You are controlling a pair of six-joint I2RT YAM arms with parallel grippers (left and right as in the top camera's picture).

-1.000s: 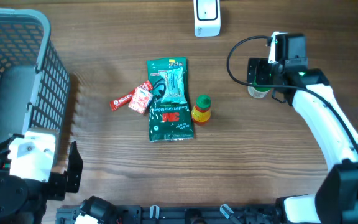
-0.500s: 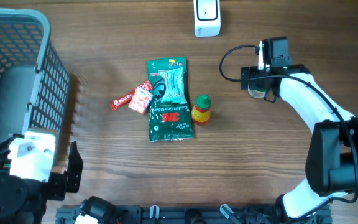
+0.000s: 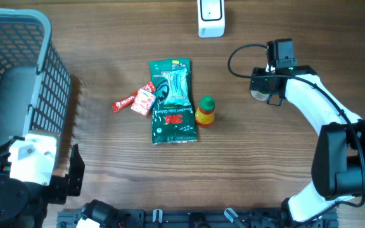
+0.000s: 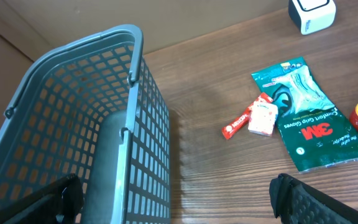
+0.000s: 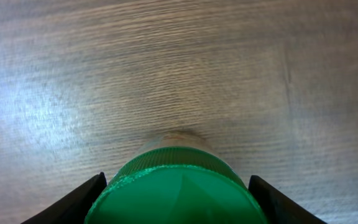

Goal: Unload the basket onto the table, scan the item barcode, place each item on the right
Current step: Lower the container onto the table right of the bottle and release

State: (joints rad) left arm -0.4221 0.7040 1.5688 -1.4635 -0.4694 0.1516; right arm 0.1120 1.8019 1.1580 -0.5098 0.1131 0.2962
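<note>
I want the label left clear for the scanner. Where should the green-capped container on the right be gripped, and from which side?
Grip the green cap across two opposite sides, coming straight down. The container stands upright on the table with the cap facing up, and the cap is round, so any opposite pair of sides probably works. The right gripper hangs above it, one finger on each side.

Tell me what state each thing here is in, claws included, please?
Left gripper: open, holding nothing.
Right gripper: astride the green-capped jar, grip unclear.
Green-capped jar: upright, cap on.
Small bottle: cap on, untouched.
3M packet: lying flat, print up.
Red sachets: lying flat.
Basket: upright.
Scanner: untouched; on or off unclear.
</note>
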